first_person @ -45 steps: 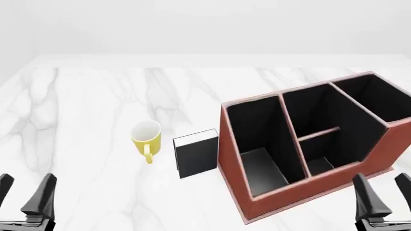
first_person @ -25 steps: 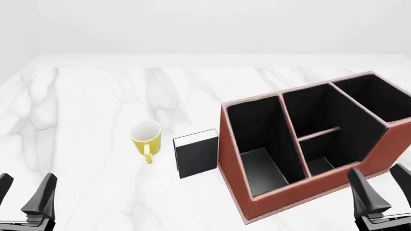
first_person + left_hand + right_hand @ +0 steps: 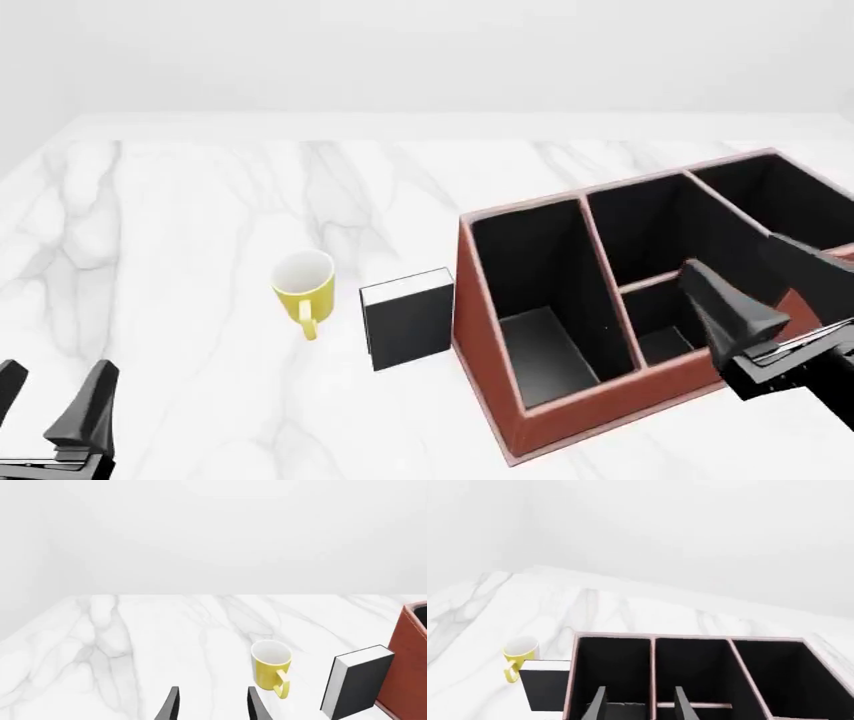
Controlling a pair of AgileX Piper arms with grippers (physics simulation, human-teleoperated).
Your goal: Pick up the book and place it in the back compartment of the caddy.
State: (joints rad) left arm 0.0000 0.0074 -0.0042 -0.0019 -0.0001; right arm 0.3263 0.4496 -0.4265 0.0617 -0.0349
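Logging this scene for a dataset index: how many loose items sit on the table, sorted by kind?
Book: 1
Mug: 1
Caddy: 1
Total: 3

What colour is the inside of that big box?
Black inside the caddy, best seen in the right wrist view.

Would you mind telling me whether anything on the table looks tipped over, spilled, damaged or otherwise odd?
Nothing stands out. The book stands upright between the yellow mug and the caddy, the mug is upright too, and the caddy's visible compartments look empty and undamaged.
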